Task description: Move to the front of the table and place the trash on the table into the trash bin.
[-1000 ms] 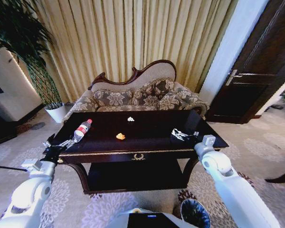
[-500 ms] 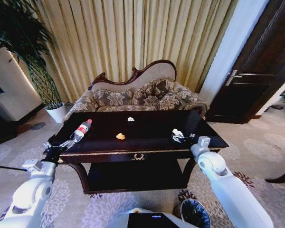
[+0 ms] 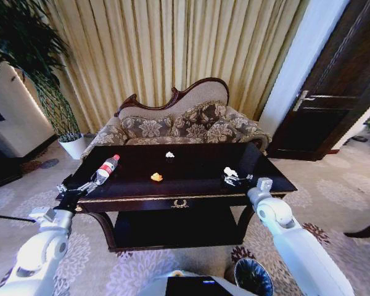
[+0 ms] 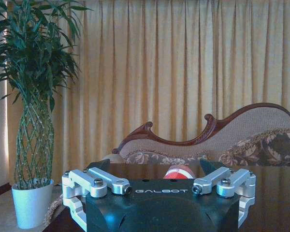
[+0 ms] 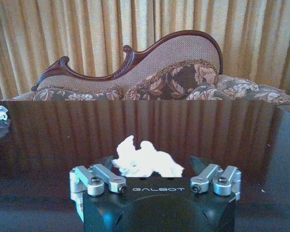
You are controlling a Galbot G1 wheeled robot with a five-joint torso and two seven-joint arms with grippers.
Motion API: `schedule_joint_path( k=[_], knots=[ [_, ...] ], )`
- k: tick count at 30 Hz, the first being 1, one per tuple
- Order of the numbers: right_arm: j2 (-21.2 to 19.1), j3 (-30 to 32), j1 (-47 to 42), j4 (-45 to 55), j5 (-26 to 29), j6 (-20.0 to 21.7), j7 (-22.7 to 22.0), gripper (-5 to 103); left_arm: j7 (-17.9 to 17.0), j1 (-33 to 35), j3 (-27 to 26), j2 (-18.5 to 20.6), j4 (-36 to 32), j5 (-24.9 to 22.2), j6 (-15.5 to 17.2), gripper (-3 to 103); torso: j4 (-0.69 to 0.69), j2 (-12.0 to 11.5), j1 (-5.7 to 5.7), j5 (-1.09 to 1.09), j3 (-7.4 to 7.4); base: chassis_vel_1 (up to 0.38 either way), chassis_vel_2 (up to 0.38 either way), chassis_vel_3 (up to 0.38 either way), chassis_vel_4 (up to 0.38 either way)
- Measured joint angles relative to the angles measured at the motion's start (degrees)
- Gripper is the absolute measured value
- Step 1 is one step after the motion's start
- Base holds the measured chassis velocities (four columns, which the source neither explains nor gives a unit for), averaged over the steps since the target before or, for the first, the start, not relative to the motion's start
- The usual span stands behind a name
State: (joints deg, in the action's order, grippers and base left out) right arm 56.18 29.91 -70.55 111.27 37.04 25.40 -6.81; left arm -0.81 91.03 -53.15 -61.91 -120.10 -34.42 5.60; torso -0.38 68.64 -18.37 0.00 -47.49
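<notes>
On the floor, lower right: the trash bin (image 3: pixel 253 275) stands by the robot's base, in front of the table's right leg; its black liner shows, and what is inside cannot be made out.
Tabletop (image 3: pixel 191 168): dark and glossy; it carries all the trash.
Bottle (image 3: pixel 106 168): lies on its side near the tabletop's left end, red cap pointing away toward the sofa (image 3: pixel 179 123).
Orange scrap (image 3: pixel 156 177): rests near the middle of the tabletop, apart from everything else.
Far white wad (image 3: pixel 169 155): sits toward the back edge, beyond the orange scrap.
Near white wad (image 5: pixel 145 161): lies toward the tabletop's right end, just ahead of the right gripper.
Left arm: reaches forward from the lower left, wrist level with the tabletop's left front corner.
Left gripper (image 3: pixel 86 185): fingers spread wide, one to each side of the bottle's near end; the left wrist view shows the bottle (image 4: pixel 179 172) between them, and contact cannot be judged.
Right arm: stretches from the lower right up to the tabletop's right front edge.
Right gripper (image 3: pixel 231 179): fingers wide apart, low over the tabletop, the near white wad sitting between their tips without being pinched.
Plant pot (image 3: pixel 73 146): white, stands on the floor left of the sofa.
</notes>
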Motion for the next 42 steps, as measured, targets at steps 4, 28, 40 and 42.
schedule_joint_path(
  k=[4, 28, 40, 42],
  knots=[
    [0.0, 0.1, -0.2, 0.0, -0.3, -0.1, 0.0, 74, 0.0, 0.1, -0.1, 0.0, 0.0, 0.0, -0.1, 100, 0.0, 0.0, 0.0, 0.0, 0.0, 0.0, 0.0, 0.0, 0.0],
    [1.8, 2.8, -1.9, 1.0, -0.9, -3.7, 0.0, 1, 0.3, 0.2, -0.2, -0.1, 0.2, 0.0, -0.5, 100, 0.0, 0.0, 0.0, 0.0, 0.0, 0.0, 0.0, 0.0, 0.0],
    [5.3, 8.9, -4.4, 6.2, -1.9, -8.0, 0.0, 0, 0.2, 0.5, -0.9, -0.9, -0.1, -0.4, -1.3, 100, 0.0, 0.0, 0.0, 0.0, 0.0, 0.0, 0.0, 0.0, 0.0],
    [6.2, 9.9, -5.2, 7.4, -2.5, -8.6, 0.0, 0, 0.2, 0.6, -1.3, -1.1, 0.0, -0.8, -1.4, 100, 0.0, 0.0, 0.0, 0.0, 0.0, 0.0, 0.0, 0.0, 0.0]
  ],
)
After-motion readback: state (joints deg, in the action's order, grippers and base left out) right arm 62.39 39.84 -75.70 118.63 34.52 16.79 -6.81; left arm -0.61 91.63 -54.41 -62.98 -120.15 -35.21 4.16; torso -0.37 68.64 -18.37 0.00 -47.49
